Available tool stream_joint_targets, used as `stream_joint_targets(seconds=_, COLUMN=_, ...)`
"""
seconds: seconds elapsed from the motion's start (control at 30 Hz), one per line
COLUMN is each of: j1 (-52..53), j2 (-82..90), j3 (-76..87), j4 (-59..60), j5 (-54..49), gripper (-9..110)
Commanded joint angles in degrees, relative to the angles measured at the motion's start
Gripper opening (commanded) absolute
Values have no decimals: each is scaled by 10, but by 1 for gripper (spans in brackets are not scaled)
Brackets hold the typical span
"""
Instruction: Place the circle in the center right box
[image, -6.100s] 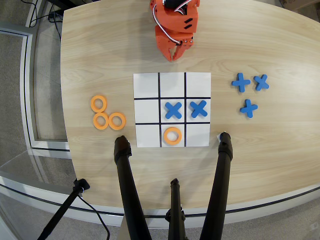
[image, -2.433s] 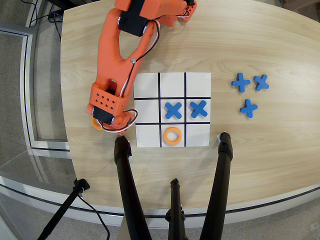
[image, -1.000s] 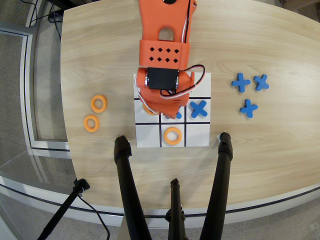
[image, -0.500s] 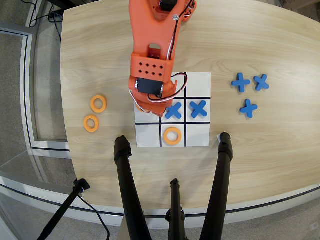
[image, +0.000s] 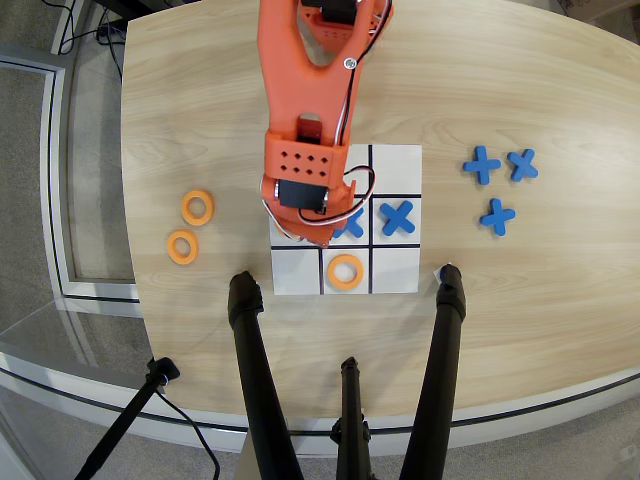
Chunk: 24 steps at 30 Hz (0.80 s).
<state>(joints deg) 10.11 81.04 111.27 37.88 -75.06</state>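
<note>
Positioning the circle over the middle-row end cell

End effector (image: 308, 238) is hovering above the cell (image: 293, 222); grip state cannot be determined. Centre it before releasing, avoiding the lines.

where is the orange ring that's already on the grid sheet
In the overhead view, the orange ring lies flat in the bottom middle cell of the grid sheet, just below the arm's hand and the blue crosses in the middle row.

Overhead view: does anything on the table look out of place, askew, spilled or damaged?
Nothing stands out. The white paper grid sheet lies square; one flat orange plastic ring and two blue plastic crosses sit within cells. Spare rings and crosses lie loose at the sides. The orange arm hides its hand.
</note>
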Motion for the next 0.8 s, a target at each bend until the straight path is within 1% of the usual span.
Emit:
stream_joint_targets(seconds=0.0, j1=-4, j2=-2, j3=-24, j4=-3, j5=-1, gripper=0)
stream_joint_targets(seconds=0.3, j1=-4, j2=-4, j3=-30, j4=-2, j5=-2, gripper=0)
stream_joint_targets(seconds=0.47, j1=-1, j2=-2, j3=-34, j4=-2, j5=-3, gripper=6)
stream_joint_targets(seconds=0.57, j1=2, j2=4, j3=-34, j4=-2, j5=-3, gripper=6)
stream_joint_targets(seconds=0.63, j1=3, j2=11, j3=-34, j4=-1, j5=-3, gripper=9)
stream_joint_targets(seconds=0.77, j1=7, j2=33, j3=-35, j4=0, j5=-3, gripper=9)
